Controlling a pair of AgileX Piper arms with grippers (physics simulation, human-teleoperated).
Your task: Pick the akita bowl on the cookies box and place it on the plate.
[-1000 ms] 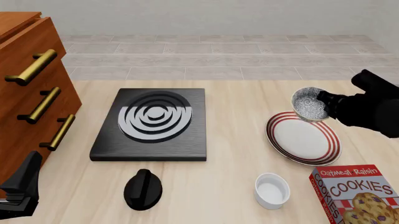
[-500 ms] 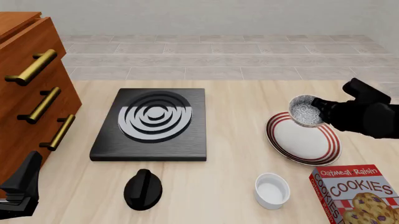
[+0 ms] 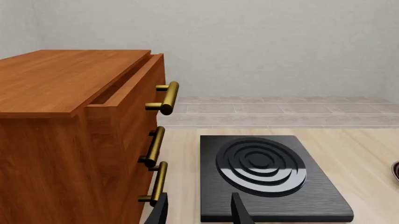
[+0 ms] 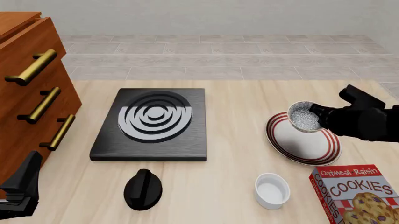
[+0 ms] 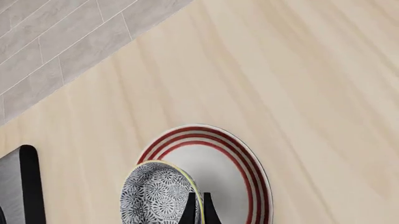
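Two arms share this table, and only the right one is at work. Nearest the camera, the left gripper [image 4: 18,189] sits idle at the table's near-left corner beside the wooden drawer cabinet [image 4: 31,88], its fingers spread and holding nothing. Along the same near edge lie a black knob-shaped object [image 4: 143,189], a plain white ramekin [image 4: 272,190] and the cookies box [image 4: 358,193], whose visible face carries its name and a picture of cookies.

Further out, the plate [image 4: 303,144] rests flat on the table, with the black stove slab [image 4: 153,123] well apart to its left. Above the plate's far rim, the right gripper [image 4: 319,116] is clamped on the rim of the akita bowl [image 4: 304,117]. The bowl is tipped steeply, its speckled inside facing the camera, and it appears to hang clear of the plate. In the right wrist view the fingertips [image 5: 204,210] pinch the thin rim of the bowl, over the plate's white centre.

The likely trouble is the tilt. Let go at this angle, the bowl could land on its edge and roll or skid off. A thin rim pinch may also let it swivel. Releasing over the far rim rather than the middle could leave it perched on the red rings.
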